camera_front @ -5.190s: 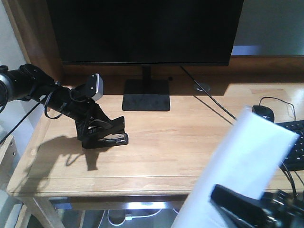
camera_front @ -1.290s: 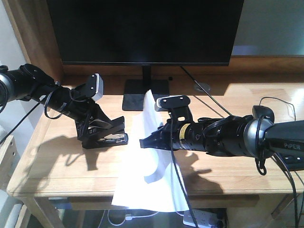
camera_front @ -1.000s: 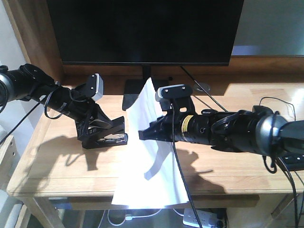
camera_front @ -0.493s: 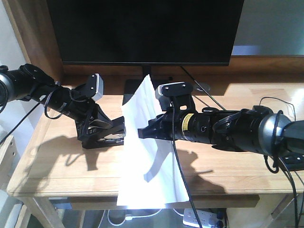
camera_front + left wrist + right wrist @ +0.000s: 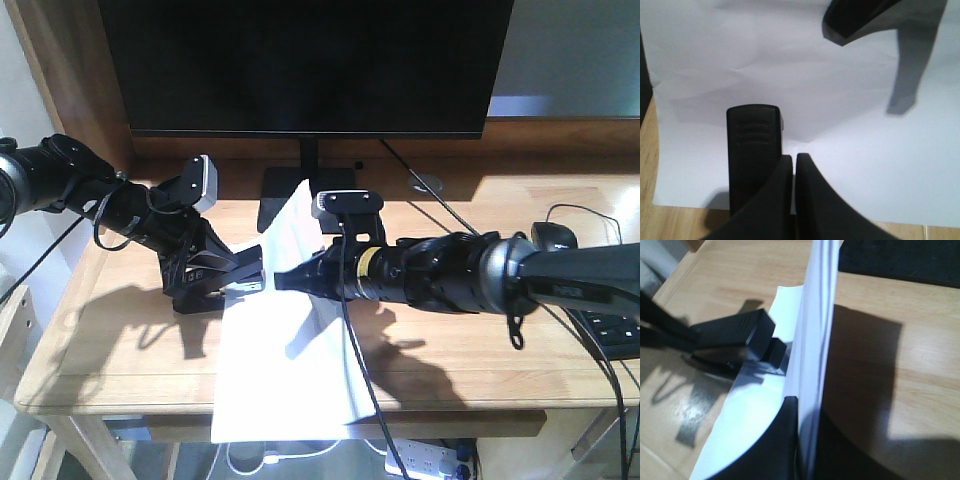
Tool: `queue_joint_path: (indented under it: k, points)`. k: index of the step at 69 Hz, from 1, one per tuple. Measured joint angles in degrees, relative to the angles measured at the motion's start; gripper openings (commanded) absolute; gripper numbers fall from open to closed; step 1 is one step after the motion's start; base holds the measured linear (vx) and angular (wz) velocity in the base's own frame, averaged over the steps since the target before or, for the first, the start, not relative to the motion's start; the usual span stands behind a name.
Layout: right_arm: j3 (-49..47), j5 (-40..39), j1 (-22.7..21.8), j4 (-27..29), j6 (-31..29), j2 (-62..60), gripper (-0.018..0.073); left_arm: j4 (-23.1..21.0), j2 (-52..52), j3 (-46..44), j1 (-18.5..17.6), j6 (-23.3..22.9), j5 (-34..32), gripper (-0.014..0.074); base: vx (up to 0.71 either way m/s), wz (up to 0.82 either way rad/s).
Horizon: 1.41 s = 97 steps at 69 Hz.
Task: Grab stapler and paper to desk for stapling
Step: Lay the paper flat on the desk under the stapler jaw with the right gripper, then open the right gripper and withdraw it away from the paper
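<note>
Your right pincer had closed on the paper; your left pincer had clamped the stapler.
Only the right wrist view showed the sheets on edge between its fingers, with the stapler's nose against them just ahead. The front view showed paper overhanging the wooden desk, with a monitor beyond.

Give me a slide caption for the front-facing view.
Right gripper holds the paper at the mouth of the stapler, which the left gripper grips on the desk, monitor behind.
</note>
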Motion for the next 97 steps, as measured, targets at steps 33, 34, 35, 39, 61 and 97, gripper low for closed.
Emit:
queue_joint_path:
  k: [33, 34, 35, 39, 61, 97]
  points:
    - [-5.02, 5.11, -0.12, 2.91, 0.0, 4.83, 0.0027, 0.0, 0.0, 0.0, 0.0, 0.0, 0.0, -0.0006, 0.0, 0.0]
    - [-5.02, 5.36, -0.12, 2.91, 0.0, 4.83, 0.0034, 0.0, 0.0, 0.0, 0.0, 0.0, 0.0, -0.0006, 0.0, 0.0]
    - [-5.02, 5.85, -0.12, 2.91, 0.0, 4.83, 0.0041, 0.0, 0.0, 0.0, 0.0, 0.0, 0.0, -0.0006, 0.0, 0.0]
    - [-5.02, 7.22, -0.12, 2.91, 0.0, 4.83, 0.0083, 0.0, 0.0, 0.0, 0.0, 0.0, 0.0, -0.0006, 0.0, 0.0]
    - [-5.02, 12.63, -0.12, 3.09, 0.0, 4.89, 0.051, 0.0, 0.0, 0.0, 0.0, 0.0, 0.0, -0.0006, 0.0, 0.0]
    - [-5.02, 25.67, -0.12, 2.89, -3.45, 0.25, 0.0671, 0.0, 0.0, 0.0, 0.0, 0.0, 0.0, -0.0006, 0.0, 0.0]
